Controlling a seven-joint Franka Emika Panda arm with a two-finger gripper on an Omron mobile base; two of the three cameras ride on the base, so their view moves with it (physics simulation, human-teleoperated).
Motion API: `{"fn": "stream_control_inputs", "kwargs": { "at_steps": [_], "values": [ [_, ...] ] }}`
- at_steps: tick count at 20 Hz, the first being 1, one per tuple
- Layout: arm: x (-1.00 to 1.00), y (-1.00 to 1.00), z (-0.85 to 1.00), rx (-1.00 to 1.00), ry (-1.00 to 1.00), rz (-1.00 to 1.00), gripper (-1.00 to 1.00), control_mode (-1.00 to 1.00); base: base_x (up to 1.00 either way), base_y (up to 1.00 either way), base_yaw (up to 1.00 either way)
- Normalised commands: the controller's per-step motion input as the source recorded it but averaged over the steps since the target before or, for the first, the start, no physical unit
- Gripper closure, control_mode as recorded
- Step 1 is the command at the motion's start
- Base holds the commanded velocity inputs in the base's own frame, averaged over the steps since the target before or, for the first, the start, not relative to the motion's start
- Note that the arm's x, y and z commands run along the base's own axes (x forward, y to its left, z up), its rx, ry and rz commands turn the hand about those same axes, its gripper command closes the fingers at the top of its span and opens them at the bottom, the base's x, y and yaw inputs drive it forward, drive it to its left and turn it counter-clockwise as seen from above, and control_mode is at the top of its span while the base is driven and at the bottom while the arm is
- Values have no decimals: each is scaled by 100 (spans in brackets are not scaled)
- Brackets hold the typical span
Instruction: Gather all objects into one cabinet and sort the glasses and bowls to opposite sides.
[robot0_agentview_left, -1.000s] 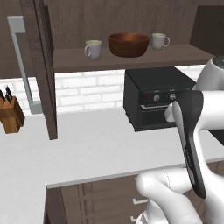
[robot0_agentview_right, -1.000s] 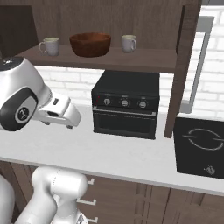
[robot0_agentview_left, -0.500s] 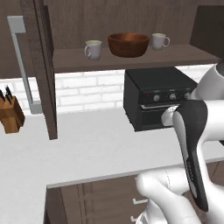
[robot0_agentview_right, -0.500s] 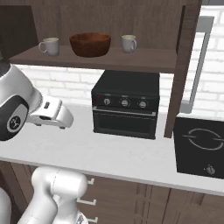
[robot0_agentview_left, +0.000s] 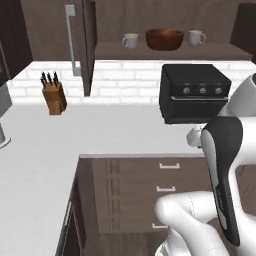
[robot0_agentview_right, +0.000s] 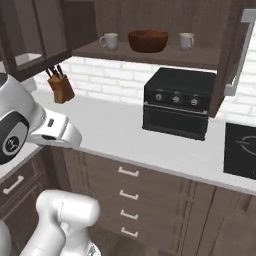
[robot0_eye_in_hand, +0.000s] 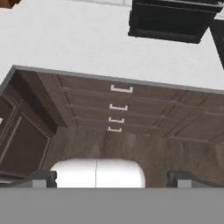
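The dark wood cabinet (robot0_agentview_left: 170, 51) (robot0_agentview_right: 150, 56) hangs open above the counter. On its shelf a large brown bowl (robot0_agentview_left: 164, 38) (robot0_agentview_right: 148, 40) stands in the middle, with one pale mug (robot0_agentview_left: 131, 41) (robot0_agentview_right: 108, 40) to its left and another mug (robot0_agentview_left: 196, 37) (robot0_agentview_right: 186, 40) to its right. My gripper (robot0_eye_in_hand: 113, 179) is open and holds nothing; its two tips sit far apart, pointing down at the floor in front of the base drawers (robot0_eye_in_hand: 116, 109). My hand (robot0_agentview_right: 59, 131) hangs low, well short of the counter and far below the shelf.
A black toaster oven (robot0_agentview_left: 195, 92) (robot0_agentview_right: 180, 102) stands on the white counter (robot0_agentview_left: 115, 132) under the shelf. A knife block (robot0_agentview_left: 53, 95) (robot0_agentview_right: 61, 86) is at the left, a cooktop (robot0_agentview_right: 242, 150) at the right. The cabinet doors (robot0_agentview_left: 90, 45) (robot0_agentview_right: 235, 50) stand open on both sides.
The whole picture has pulled back: the base has driven away from the counter, so the drawer fronts and floor now show. The arm has folded lower. Mugs and bowl stay put.
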Motion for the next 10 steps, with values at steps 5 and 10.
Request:
{"fn": "stream_control_inputs", "kwargs": {
  "at_steps": [5, 10],
  "values": [
    [0, 0, 0, 0, 0, 0, -100, 100, -26, -10, 80],
    [0, 0, 0, 0, 0, 0, -100, 100, 0, -1, 100]
  ]
}}
